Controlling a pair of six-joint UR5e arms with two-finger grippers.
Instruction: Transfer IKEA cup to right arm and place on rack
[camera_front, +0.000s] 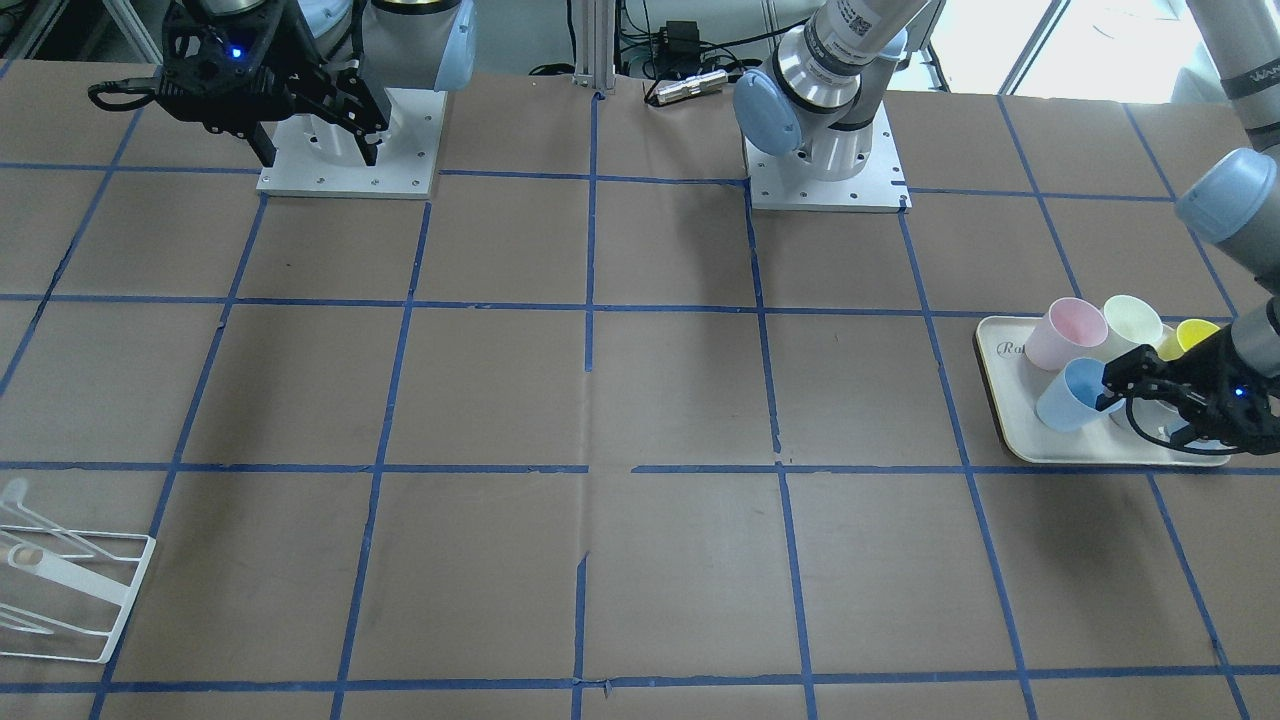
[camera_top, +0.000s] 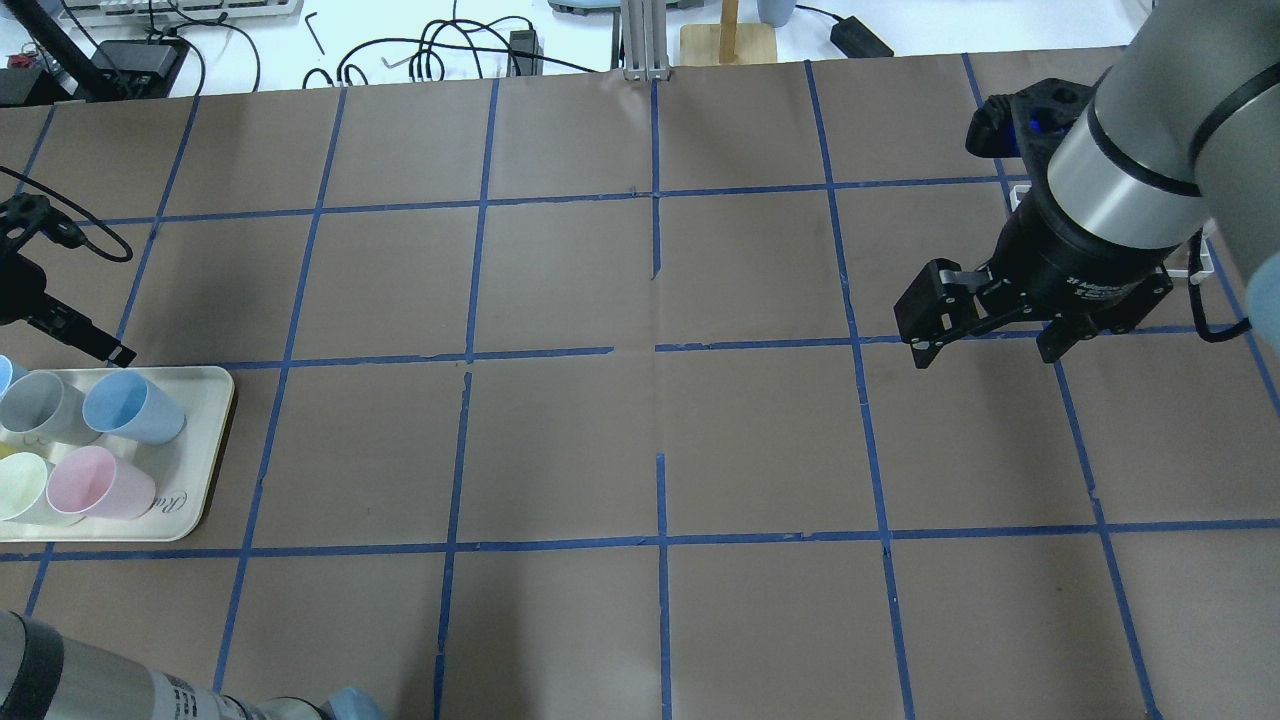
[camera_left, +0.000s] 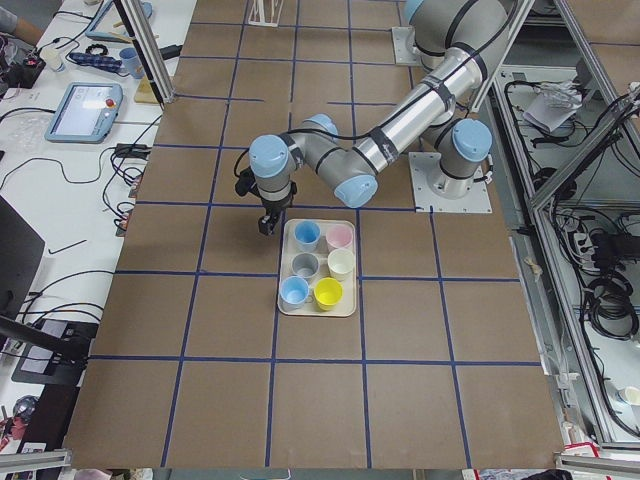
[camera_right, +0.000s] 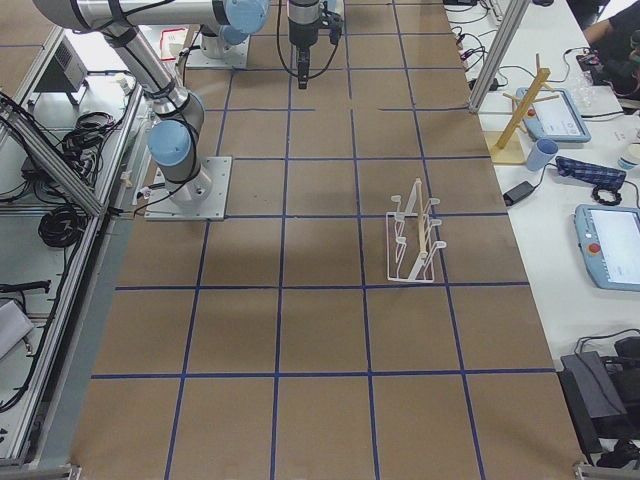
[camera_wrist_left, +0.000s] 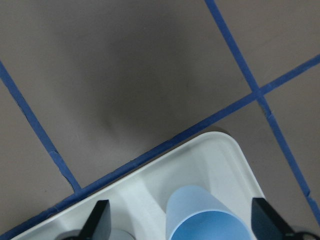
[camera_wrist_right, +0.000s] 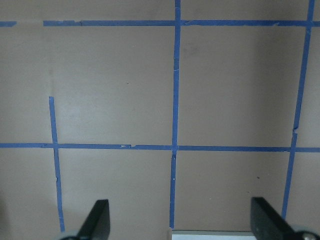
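Note:
A pale blue IKEA cup stands on the corner of a cream tray; it also shows in the overhead view and the left wrist view. A second blue cup stands at the tray's other end. My left gripper is open and hovers over that tray corner, with the cup low between its fingers and not held. My right gripper is open and empty, high over the table near its base. The white wire rack stands empty at the table's far side.
The tray also holds a pink cup, a cream cup, a yellow cup and a grey cup. Both arm base plates sit at the robot's edge. Brown paper with blue tape lines covers the table.

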